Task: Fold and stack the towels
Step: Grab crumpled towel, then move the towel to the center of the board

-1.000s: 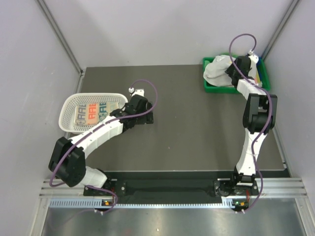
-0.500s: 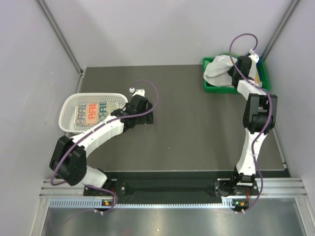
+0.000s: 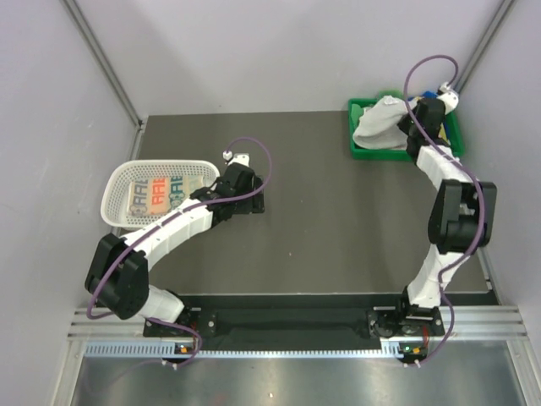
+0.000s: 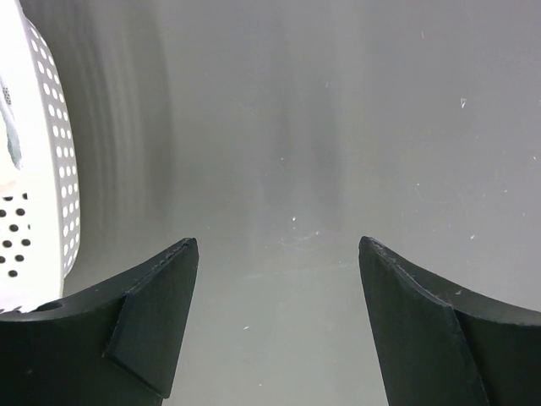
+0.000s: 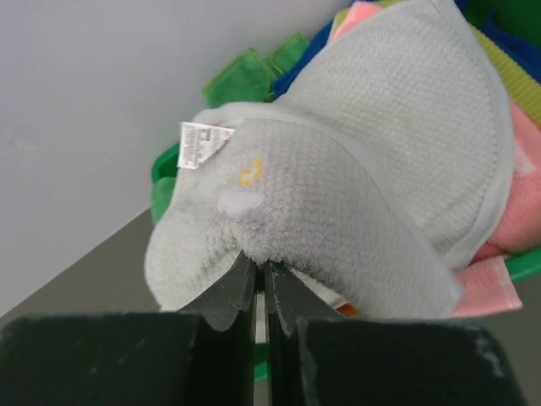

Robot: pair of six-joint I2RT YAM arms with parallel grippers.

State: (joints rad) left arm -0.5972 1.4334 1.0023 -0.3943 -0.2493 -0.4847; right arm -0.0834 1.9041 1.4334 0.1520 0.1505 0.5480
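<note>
The top view looks steeply down from above and behind the arm bases, taking in the whole dark grey matte table (image 3: 338, 220). The left wrist view skims close over the table's left half, beside the white perforated plastic basket (image 4: 52, 169). The right wrist view sits right against a pale grey-white terry towel (image 5: 355, 169) over the green plastic tray (image 5: 165, 193) at the table's far right corner. Basket and tray both show in the top view too.

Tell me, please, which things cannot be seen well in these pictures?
- Other towels in the green tray: in the top view the grey-white towel covers most of them, so they cannot be counted.
- Print on its tag: right wrist view, too small to read.
- Basket: left wrist view, cut off by the left edge.
- Right gripper: in the top view its own wrist hides the tips.
</note>
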